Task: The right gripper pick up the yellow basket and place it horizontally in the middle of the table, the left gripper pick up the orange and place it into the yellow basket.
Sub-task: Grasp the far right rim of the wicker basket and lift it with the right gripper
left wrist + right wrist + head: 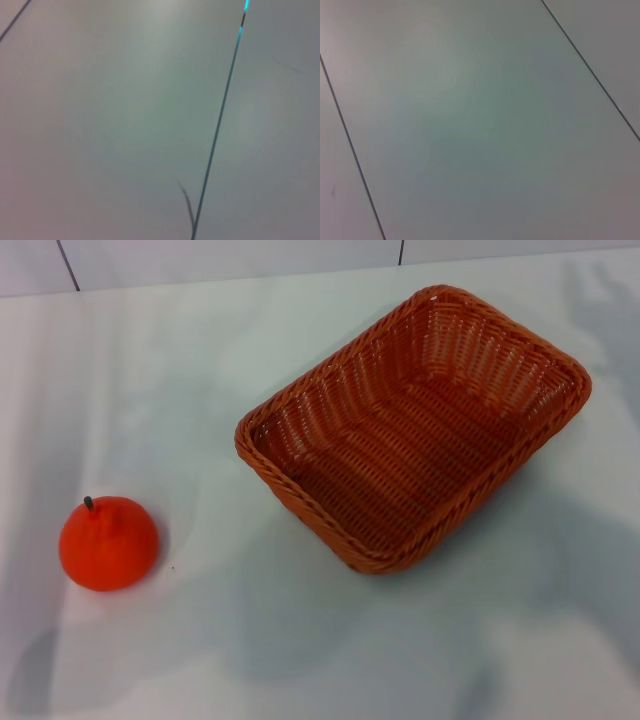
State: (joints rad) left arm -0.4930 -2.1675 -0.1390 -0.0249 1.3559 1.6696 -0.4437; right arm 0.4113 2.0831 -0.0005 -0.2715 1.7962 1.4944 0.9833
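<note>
The basket (415, 430), an orange-brown woven rectangular basket, stands empty and upright on the white table (200, 380), right of centre in the head view, turned diagonally. The orange (108, 542), with a short dark stem on top, sits on the table at the front left, well apart from the basket. Neither gripper shows in any view. The left wrist and right wrist views show only pale flat surface with thin dark seam lines.
The table's far edge meets a pale wall with dark seams (68, 265) at the back. Soft shadows lie on the table at the front and the far right.
</note>
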